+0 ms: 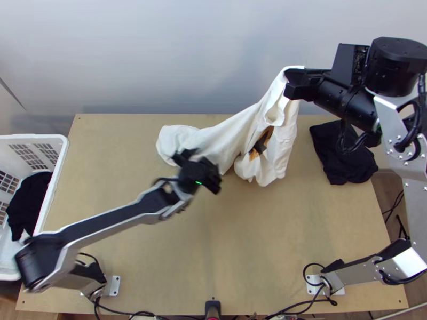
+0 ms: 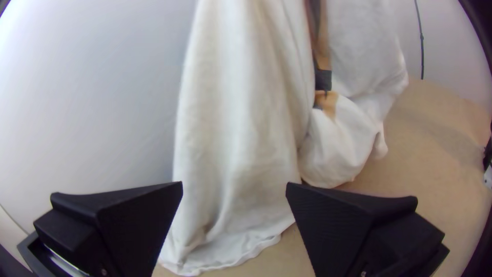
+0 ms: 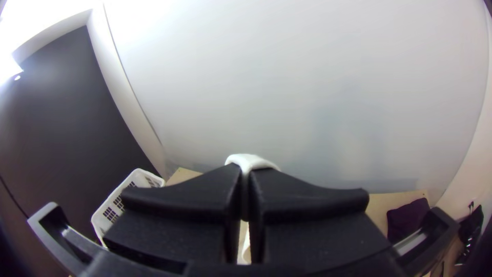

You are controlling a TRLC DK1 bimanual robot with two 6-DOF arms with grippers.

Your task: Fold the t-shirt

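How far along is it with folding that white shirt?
Barely started, it seems. The white t-shirt is picked up: the shut right gripper holds it aloft, its lower part draping onto the table. The open left gripper is near it. No folds look finished; spreading and folding probably remain.

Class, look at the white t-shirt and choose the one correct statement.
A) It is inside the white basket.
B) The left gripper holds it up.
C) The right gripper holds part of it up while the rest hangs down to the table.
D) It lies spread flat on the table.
C: the right gripper pinches the white t-shirt high up, and the cloth hangs from there.
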